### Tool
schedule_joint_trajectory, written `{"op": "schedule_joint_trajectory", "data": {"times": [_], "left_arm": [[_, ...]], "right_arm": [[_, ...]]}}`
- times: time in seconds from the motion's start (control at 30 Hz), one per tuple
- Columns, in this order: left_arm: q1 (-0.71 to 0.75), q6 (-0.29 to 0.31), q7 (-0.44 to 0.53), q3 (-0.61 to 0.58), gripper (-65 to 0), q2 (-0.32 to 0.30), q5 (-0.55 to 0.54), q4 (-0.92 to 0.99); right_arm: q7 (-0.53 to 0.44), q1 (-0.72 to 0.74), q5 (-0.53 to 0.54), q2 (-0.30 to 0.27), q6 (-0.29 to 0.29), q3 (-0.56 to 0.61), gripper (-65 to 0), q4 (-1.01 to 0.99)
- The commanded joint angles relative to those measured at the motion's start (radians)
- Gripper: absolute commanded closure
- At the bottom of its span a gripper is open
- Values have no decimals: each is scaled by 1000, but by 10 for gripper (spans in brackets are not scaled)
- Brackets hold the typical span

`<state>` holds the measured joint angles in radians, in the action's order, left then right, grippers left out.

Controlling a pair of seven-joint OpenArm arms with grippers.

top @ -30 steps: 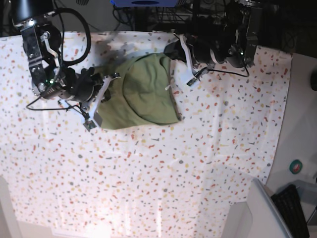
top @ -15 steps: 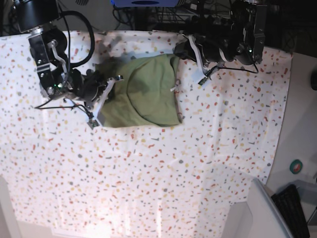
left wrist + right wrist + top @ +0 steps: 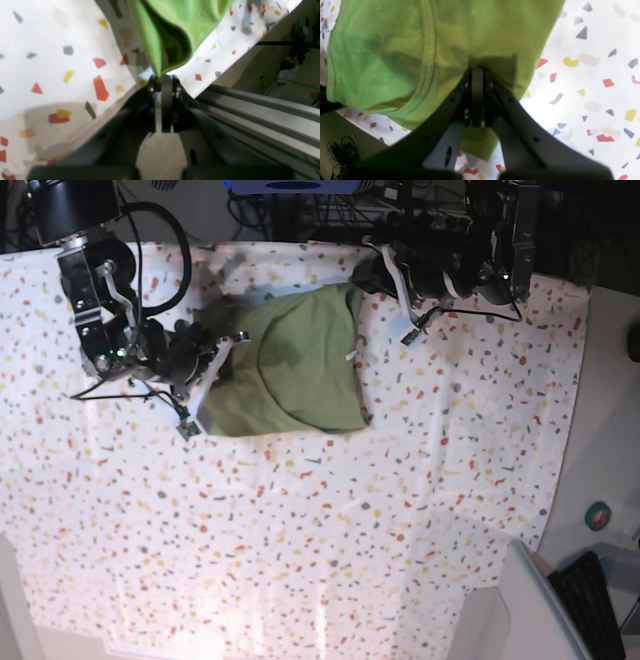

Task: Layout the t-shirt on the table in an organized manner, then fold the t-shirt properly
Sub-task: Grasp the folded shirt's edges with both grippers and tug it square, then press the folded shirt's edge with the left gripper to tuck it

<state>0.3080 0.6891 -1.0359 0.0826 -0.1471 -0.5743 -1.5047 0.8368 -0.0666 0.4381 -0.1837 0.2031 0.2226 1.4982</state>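
The olive-green t-shirt [image 3: 295, 365] is held up folded between my two grippers near the far side of the speckled table [image 3: 300, 530]. My right gripper [image 3: 207, 367] is at the shirt's left edge and is shut on the fabric; up close the t-shirt [image 3: 395, 50] spreads out ahead of the right gripper [image 3: 477, 71], a stitched seam running down it. My left gripper [image 3: 362, 280] is at the shirt's far right corner. In the left wrist view the left gripper [image 3: 161, 76] pinches a hanging point of the t-shirt [image 3: 175, 27] just above the table [image 3: 50, 62].
A metal rail [image 3: 252, 102] runs along the table's far edge, with dark equipment and cables [image 3: 300, 205] beyond it. A plain grey-white surface with a round teal sticker [image 3: 598, 516] borders the right side. A light panel [image 3: 525, 600] and a black object [image 3: 592, 600] stand at the bottom right.
Both arms have shifted a little to the right, and the left arm also toward the far edge. The shirt has moved with them, its far right corner drawn out.
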Motion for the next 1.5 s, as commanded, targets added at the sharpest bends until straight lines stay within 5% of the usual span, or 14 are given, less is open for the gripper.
{"op": "schedule_joint_trajectory", "data": {"times": [0.0, 0.13, 0.37, 0.5, 0.83, 1.13, 1.47], "left_arm": [[6, 9, 7, 19, 0, -7, -14, -15], [20, -1, 7, 72, 0, -19, -20, -24], [23, -6, -42, 108, -416, -19, -20, -26], [23, -6, -40, 110, -530, -19, -20, -26], [26, -7, -44, 188, -535, -26, -25, -267], [-146, -3, -44, 185, -535, 63, -23, -29], [-178, 9, -96, 164, -535, 96, -25, -7]], "right_arm": [[-14, 14, 5, -4, 8, -4, 0, 12], [-14, 12, 5, -4, 8, -4, 0, 12], [-12, 15, 5, -4, 8, -4, 0, 12], [-12, 12, 6, -4, 8, -4, 0, 14], [-11, -42, 11, -7, 8, -13, 0, 215], [-11, -52, 11, -7, 8, -15, 0, 241], [-11, -54, 6, -12, 8, -45, 0, 238]]}}
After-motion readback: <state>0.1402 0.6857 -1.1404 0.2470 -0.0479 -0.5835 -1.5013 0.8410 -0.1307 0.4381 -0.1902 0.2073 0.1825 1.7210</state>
